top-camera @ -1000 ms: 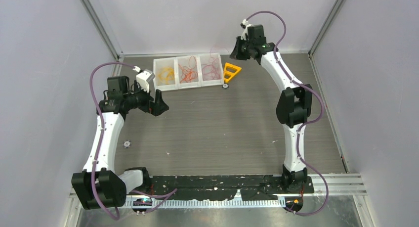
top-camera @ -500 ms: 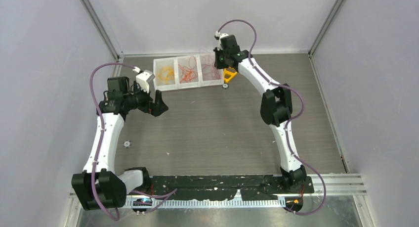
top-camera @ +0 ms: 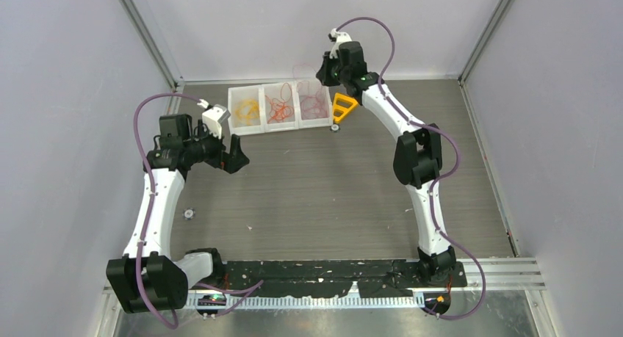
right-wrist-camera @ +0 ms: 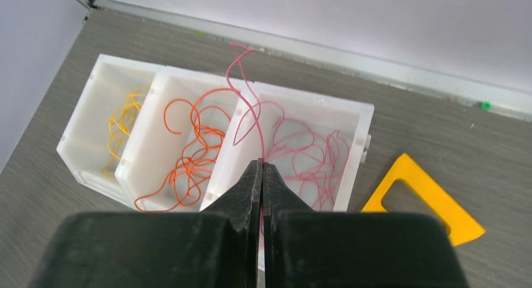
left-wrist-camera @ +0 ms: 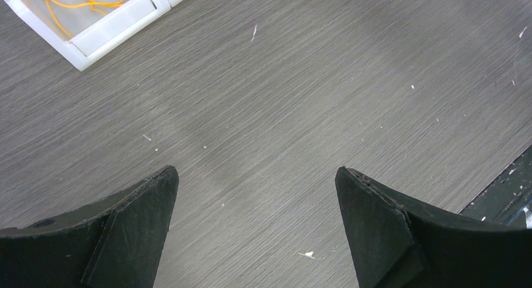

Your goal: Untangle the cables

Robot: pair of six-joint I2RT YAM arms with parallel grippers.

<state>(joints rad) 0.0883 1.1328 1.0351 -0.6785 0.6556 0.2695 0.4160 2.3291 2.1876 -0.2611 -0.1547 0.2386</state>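
Note:
Three white bins (top-camera: 278, 124) stand in a row at the table's back. The left one holds yellow cables (right-wrist-camera: 124, 122), the middle one orange cables (right-wrist-camera: 194, 151), the right one red cables (right-wrist-camera: 313, 156). My right gripper (right-wrist-camera: 261, 165) is shut on a red cable (right-wrist-camera: 248, 96) that rises from its tips above the right bin; in the top view the gripper (top-camera: 328, 71) is over that bin's far right corner. My left gripper (left-wrist-camera: 256, 175) is open and empty above bare table, in front of the bins (top-camera: 233, 155).
An open orange-yellow plastic triangle (top-camera: 342, 106) lies just right of the bins, also in the right wrist view (right-wrist-camera: 423, 197). A small round fitting (top-camera: 189, 214) sits on the table at left. Grey walls enclose the table on three sides.
My right gripper swung left from the back right to the red bin, then lifted and eased slightly back right with the red cable in it. The left arm has not moved.

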